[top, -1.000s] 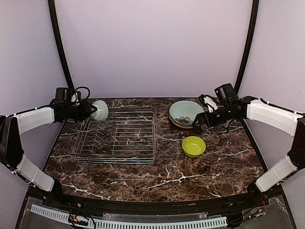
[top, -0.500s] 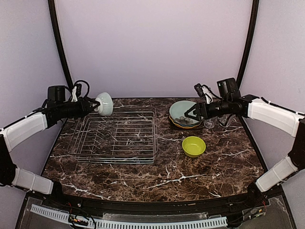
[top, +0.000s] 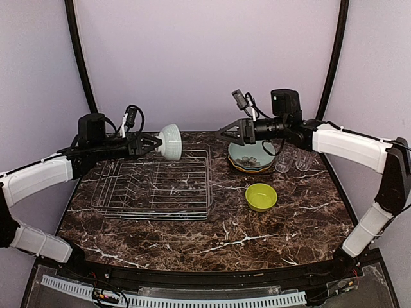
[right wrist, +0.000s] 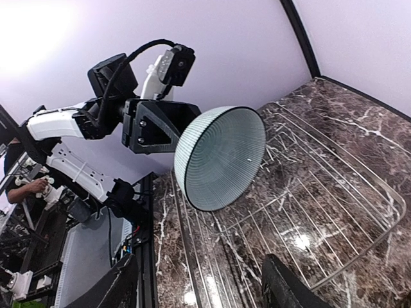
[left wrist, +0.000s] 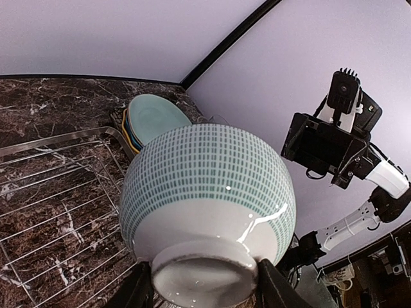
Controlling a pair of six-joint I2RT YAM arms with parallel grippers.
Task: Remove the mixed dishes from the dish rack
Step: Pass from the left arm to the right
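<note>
Swung inward, right end effector (top: pixel 226 133) gapes; left end effector (top: pixel 153 143), half-hidden, clamps the raised bowl (top: pixel 171 141).

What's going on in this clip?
The left gripper holds a pale-green patterned bowl by its foot, in the air above the far right corner of the dish rack. The right gripper, open and empty, points toward it. Stacked plates, two clear glasses and a yellow-green bowl sit on the table.
</note>
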